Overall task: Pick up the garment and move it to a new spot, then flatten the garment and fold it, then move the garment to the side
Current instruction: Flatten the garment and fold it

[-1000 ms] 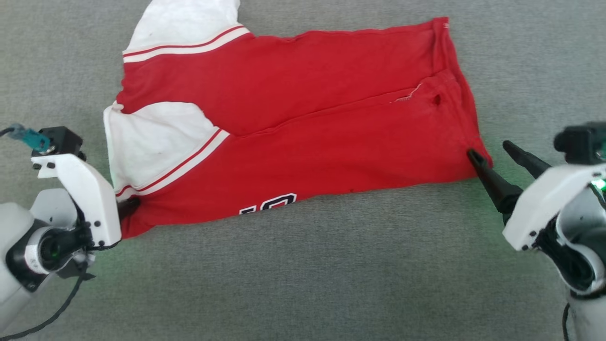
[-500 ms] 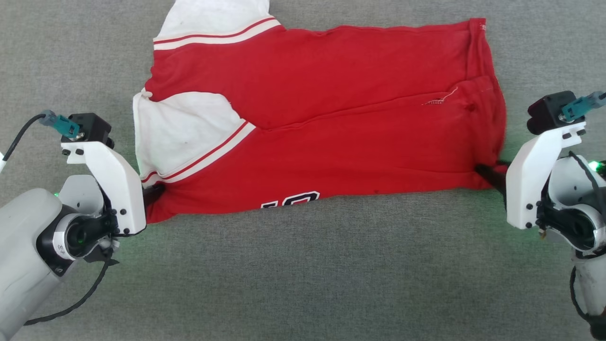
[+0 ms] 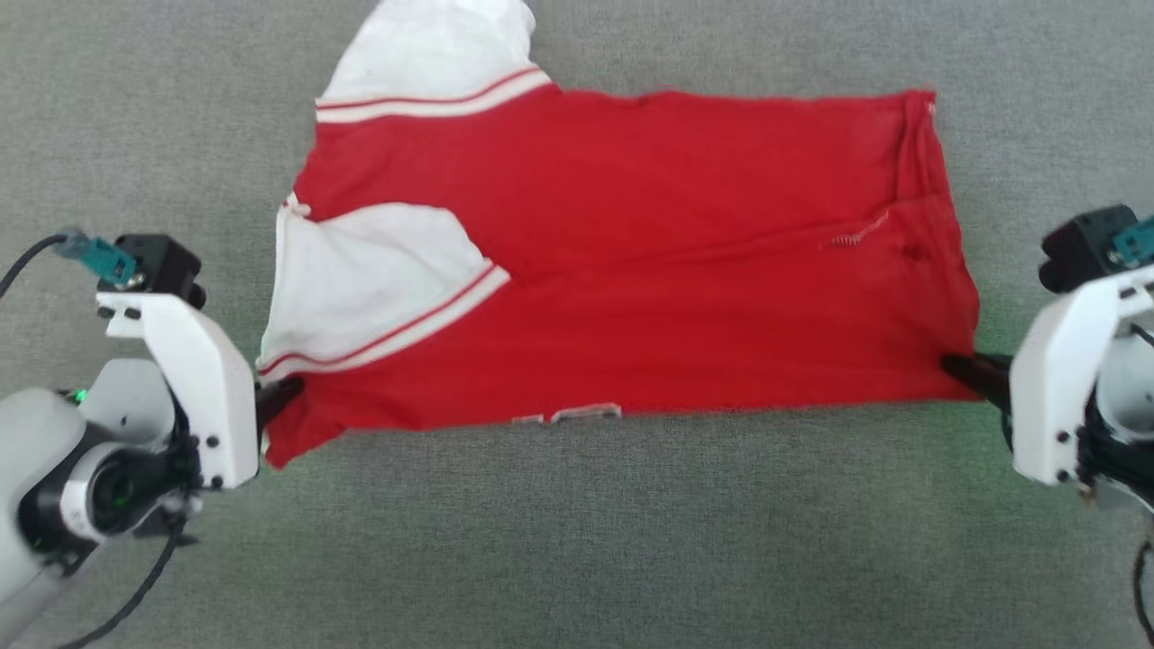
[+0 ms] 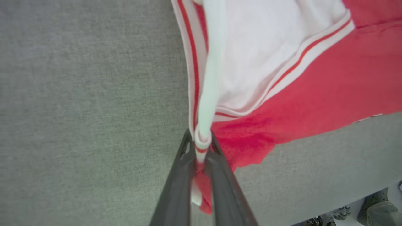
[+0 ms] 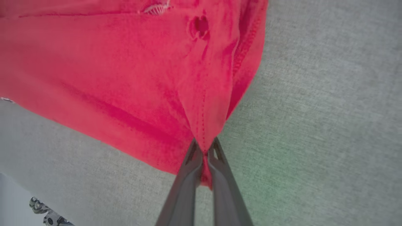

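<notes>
lying spread across the grey fabric surface (image 3: 577, 541), the garment (image 3: 685, 261) filled the head view's middle, its long axis running from 9 to 3 o'clock. the left gripper (image 3: 287, 393) sat at 8 o'clock of the cloth, its dark fingers pressed together on the striped band at the near shoulder corner. in the left wrist view that gripper (image 4: 201, 138) had a thin fold of the garment (image 4: 314, 94) pinched between its tips, white band and red cloth both caught. the right gripper (image 3: 960, 368) sat at 4 o'clock, clamped on the near hem corner. the right wrist view showed its tips (image 5: 204, 142) closed on a stitched red fold of the garment (image 5: 110, 78), with a small hole (image 5: 199, 25) in the cloth toward 12 o'clock.

the near edge (image 3: 568, 415) ran almost straight between the two grips, a sliver of white print peeking out at its middle. one white sleeve (image 3: 370, 288) lay folded over the red body at 9 o'clock; the other sleeve (image 3: 433, 54) reached the picture's rim at 11 o'clock. the hem edge (image 3: 938, 225) lay rumpled at 3 o'clock. bare surface stretched widest toward 6 o'clock, with narrower strips at 9 and 3 o'clock.
</notes>
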Tool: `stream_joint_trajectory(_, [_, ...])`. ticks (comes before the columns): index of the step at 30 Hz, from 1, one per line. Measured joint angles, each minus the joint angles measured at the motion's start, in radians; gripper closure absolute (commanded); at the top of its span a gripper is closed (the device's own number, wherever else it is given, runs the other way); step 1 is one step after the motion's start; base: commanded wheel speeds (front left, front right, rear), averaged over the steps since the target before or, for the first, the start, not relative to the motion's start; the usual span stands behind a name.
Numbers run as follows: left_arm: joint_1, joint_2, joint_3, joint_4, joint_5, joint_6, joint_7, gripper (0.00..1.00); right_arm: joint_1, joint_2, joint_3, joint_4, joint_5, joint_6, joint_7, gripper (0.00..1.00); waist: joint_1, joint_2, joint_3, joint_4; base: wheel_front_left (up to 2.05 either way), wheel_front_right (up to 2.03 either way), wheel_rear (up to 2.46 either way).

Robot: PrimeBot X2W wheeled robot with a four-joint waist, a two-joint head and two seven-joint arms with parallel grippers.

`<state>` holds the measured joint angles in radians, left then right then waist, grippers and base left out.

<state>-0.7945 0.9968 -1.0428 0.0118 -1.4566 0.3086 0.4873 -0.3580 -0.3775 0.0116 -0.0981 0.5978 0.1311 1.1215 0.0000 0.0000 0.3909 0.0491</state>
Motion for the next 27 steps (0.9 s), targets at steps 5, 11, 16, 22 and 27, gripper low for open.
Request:
stream_joint_trajectory(5, [0.044,0.073,0.001,-0.132,-0.015,0.066,-0.004,1.0,0.085,0.0,-0.062,-0.108,0.008,0.0,0.081,1.0,-0.0001,0.0,-0.013,0.003,0.0,0.0,0.0])
stream_joint_trajectory(11, [0.108,0.071,-0.02,-0.169,-0.035,0.101,-0.021,1.0,0.191,0.057,-0.104,-0.165,-0.025,0.0,0.094,1.0,0.0,0.0,-0.013,0.003,0.0,0.0,0.0])
stream_joint_trajectory(16, [0.121,0.041,-0.03,-0.122,-0.031,0.097,-0.03,0.0,0.216,0.082,-0.083,-0.152,-0.05,0.0,0.029,0.0,0.0,0.0,-0.01,-0.007,0.0,0.0,0.0])
stream_joint_trajectory(22, [0.076,0.084,0.006,-0.116,-0.021,0.092,-0.03,0.0,0.205,0.093,-0.092,-0.156,-0.065,0.0,-0.076,0.0,0.0,0.0,-0.012,-0.03,0.0,0.0,0.0])
stream_joint_trajectory(27, [0.001,0.162,0.032,-0.142,0.024,0.1,0.009,0.0,0.177,0.108,-0.094,-0.207,-0.103,0.0,-0.251,0.0,0.0,0.0,-0.011,-0.064,0.0,0.0,0.0])
